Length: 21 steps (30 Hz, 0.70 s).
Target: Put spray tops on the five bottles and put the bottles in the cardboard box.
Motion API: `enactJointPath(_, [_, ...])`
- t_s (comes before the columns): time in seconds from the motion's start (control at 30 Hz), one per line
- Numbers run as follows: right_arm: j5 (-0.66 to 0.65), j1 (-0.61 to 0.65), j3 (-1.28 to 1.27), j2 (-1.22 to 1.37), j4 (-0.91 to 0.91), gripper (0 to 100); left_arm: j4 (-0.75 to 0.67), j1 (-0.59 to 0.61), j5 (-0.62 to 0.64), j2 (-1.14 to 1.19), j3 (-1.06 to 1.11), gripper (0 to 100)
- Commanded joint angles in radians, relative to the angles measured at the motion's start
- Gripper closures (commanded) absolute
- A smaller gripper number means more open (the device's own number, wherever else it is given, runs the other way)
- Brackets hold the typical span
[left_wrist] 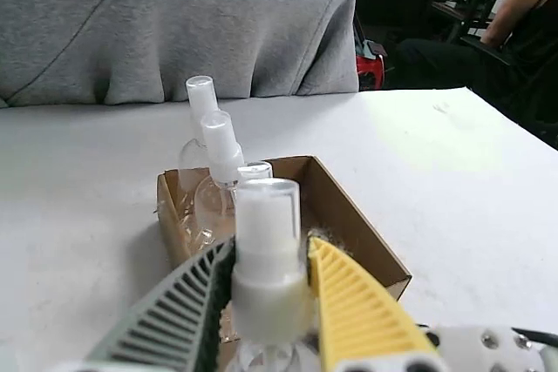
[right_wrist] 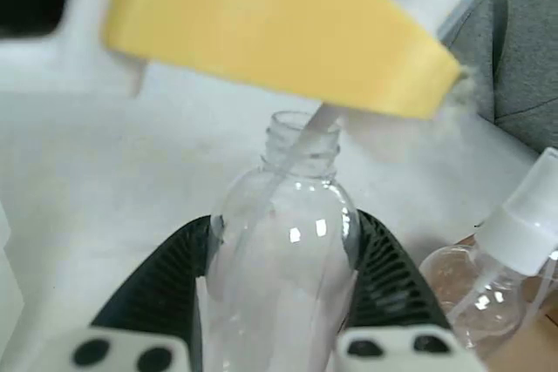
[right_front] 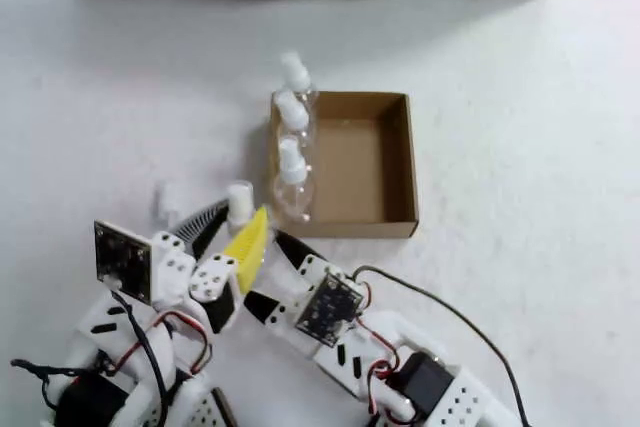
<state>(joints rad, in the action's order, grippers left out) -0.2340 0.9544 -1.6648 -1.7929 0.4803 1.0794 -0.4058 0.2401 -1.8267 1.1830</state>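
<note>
The left gripper [left_wrist: 270,248] is over the table [right_front: 520,97], just in front of the cardboard box [right_front: 385,162]. Its jaws, one grey and one yellow, are pinching a white spray top [left_wrist: 266,215] between them and hold it upright. Directly under it, the right gripper [right_wrist: 283,224] has its two black jaws pressed on the sides of a clear bottle [right_wrist: 283,280]. This bottle stands upright with its neck open. In the right wrist view the thin tube of the spray top goes down through this neck into the bottle, while the head of the top is above the neck, apart from it.

The cardboard box is open at the top. Three bottles that already carry spray tops stand in one row along the box wall on the left arm's side: the nearest one [right_front: 293,179], the middle one [right_front: 291,113] and the farthest one [right_front: 295,72]. The farthest is at the back corner, and I cannot tell if it is fully inside.

One more small white part [right_front: 168,199], maybe a spray top, lies on the table beside the grey jaw. A grey cloth [left_wrist: 174,32] is behind the far edge of the table.
</note>
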Motion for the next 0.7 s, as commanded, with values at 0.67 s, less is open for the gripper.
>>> enactJointPath(0.67, [0.009,-0.067,-0.006,-0.010,-0.019,98.4,0.135,-0.005,0.008,-0.007,-0.095,73])
